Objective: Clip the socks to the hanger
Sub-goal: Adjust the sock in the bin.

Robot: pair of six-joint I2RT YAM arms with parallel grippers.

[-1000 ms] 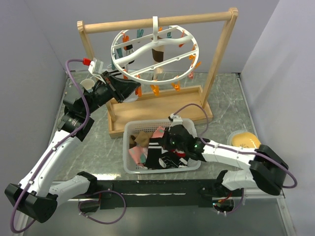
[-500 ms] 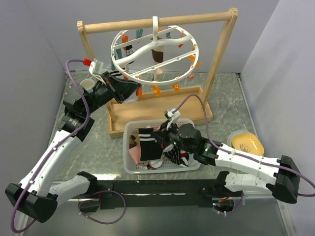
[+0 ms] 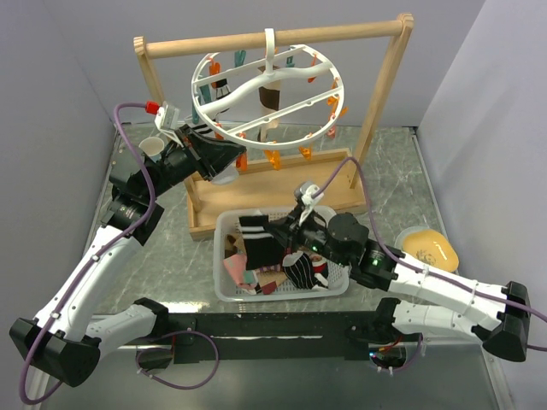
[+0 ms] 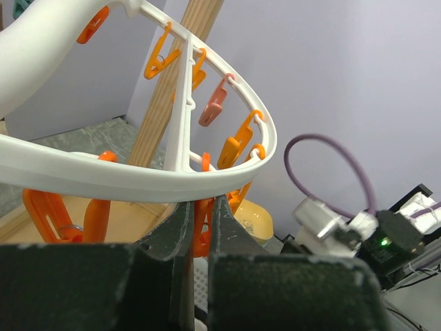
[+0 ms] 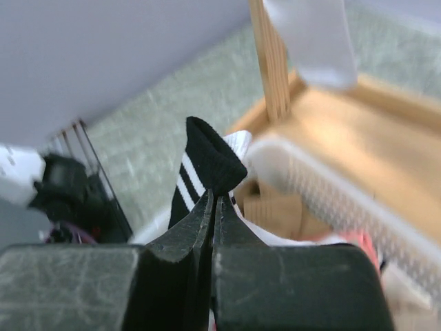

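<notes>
The hanger point(image 3: 269, 47), a round white ring with orange and teal pegs, hangs from the wooden frame; its rim point(image 4: 138, 183) fills the left wrist view. Beneath the ring's lower left edge, my left gripper point(image 3: 235, 159) point(image 4: 202, 205) is shut on an orange peg point(image 4: 201, 231). Above the basket's left half, my right gripper point(image 3: 279, 227) point(image 5: 212, 198) is shut on the cuff of a black sock with white stripes point(image 3: 256, 241) point(image 5: 209, 164), which dangles below it. More socks point(image 3: 295, 272) lie in the basket. A brown sock point(image 3: 272, 94) and a white one point(image 3: 275, 128) hang inside the ring.
The white mesh basket point(image 3: 222, 295) stands in front of the wooden frame point(image 3: 378, 111) and its base tray point(image 3: 205, 224). A yellow bowl point(image 3: 425, 246) sits at the right, and a small white cup point(image 3: 152, 147) at the far left. Grey walls close in both sides.
My right arm has lifted the striped sock out of the basket pile and carried it up and to the left. The left arm has stayed on the peg; the ring tilted slightly.
</notes>
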